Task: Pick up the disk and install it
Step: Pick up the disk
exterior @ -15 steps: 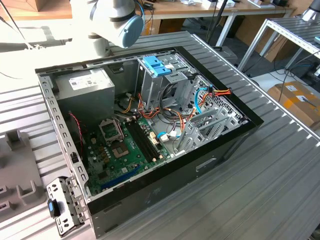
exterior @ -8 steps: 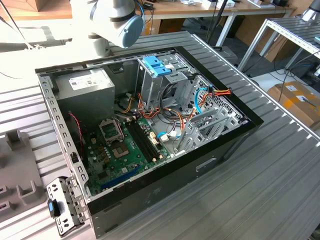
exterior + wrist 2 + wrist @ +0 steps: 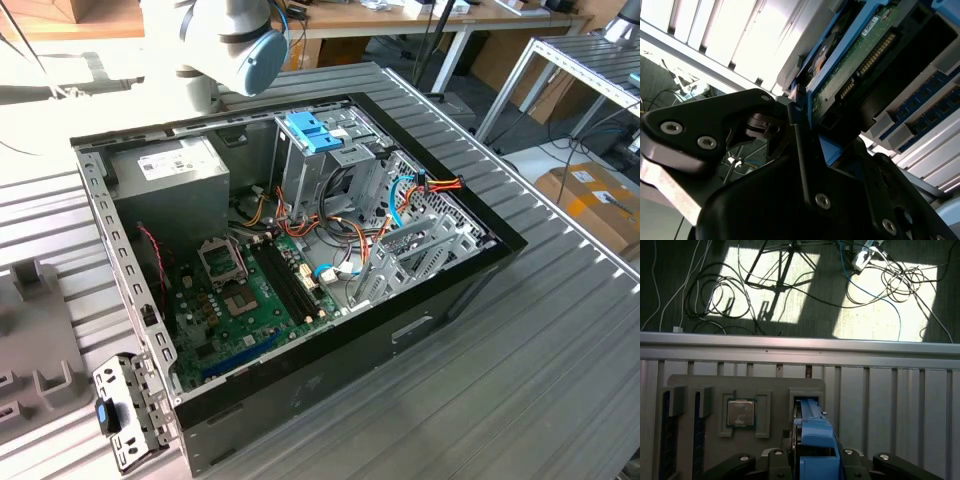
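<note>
Table (image 3: 560, 330): ribbed metal top with parallel grooves; in the first wrist view its edge rail borders a floor strewn with cables.
Computer case (image 3: 330, 370): black, lid off, lying on its side at the table's middle.
Grey holder (image 3: 780, 410): moulded tray lying flat on the table. Its pockets carry a processor chip (image 3: 741, 413) and the disk (image 3: 815, 427), which stands on edge in a slot.
Metal bracket (image 3: 125, 410): perforated, with a blue tab, lying on the table just beside the case's near corner.

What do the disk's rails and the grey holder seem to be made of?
The disk: its rails look like moulded blue plastic, smooth, slightly shiny; one face shows a green circuit board. The grey holder: probably matte plastic, uniform and dull, though painted metal is possible.
</note>
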{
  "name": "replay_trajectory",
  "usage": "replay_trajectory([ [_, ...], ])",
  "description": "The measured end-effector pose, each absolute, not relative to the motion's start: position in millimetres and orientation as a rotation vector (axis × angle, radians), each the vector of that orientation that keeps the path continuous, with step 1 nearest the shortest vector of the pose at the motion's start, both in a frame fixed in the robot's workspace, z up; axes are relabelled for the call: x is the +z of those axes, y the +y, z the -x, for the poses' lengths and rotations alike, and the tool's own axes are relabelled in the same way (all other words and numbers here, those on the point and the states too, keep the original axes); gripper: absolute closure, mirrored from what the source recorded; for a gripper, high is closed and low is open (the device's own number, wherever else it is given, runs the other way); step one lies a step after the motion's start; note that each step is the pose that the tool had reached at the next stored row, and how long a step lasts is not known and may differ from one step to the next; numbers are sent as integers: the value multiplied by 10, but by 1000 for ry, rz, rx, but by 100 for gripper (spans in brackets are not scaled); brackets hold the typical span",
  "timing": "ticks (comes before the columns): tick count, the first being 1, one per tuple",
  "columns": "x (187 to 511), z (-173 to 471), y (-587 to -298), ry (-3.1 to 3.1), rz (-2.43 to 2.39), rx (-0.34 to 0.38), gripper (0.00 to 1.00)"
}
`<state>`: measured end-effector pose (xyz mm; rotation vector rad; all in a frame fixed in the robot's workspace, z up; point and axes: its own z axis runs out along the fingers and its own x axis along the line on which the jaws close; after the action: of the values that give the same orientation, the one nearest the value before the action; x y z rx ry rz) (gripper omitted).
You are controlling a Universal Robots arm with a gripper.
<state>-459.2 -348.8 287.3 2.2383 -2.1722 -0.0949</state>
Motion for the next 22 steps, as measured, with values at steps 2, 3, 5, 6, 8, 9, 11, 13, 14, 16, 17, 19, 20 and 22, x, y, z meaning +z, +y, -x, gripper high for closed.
replay_trajectory([
  [2, 2890, 4592, -3488, -2172, -2238, -95, 63],
  [3, 2895, 4592, -3488, -2172, -2238, -95, 63],
  [5, 2910, 4592, -3488, -2172, -2238, -95, 63],
  [6, 2914, 4592, -3489, -2172, -2238, -95, 63],
  [8, 2927, 4592, -3488, -2172, -2238, -95, 63],
  [9, 2935, 4592, -3489, -2172, -2238, -95, 63],
  [11, 2945, 4592, -3489, -2172, -2238, -95, 63],
  [13, 2955, 4592, -3488, -2172, -2238, -95, 63],
  [14, 2963, 4592, -3488, -2172, -2238, -95, 63],
  [16, 2988, 4592, -3488, -2172, -2238, -95, 63],
  [17, 2999, 4592, -3488, -2172, -2238, -95, 63],
  [19, 3016, 4591, -3484, -2172, -2238, -95, 63],
  [20, 3023, 4592, -3483, -2172, -2238, -95, 63],
  [22, 3038, 4592, -3482, -2172, -2238, -95, 63],
])
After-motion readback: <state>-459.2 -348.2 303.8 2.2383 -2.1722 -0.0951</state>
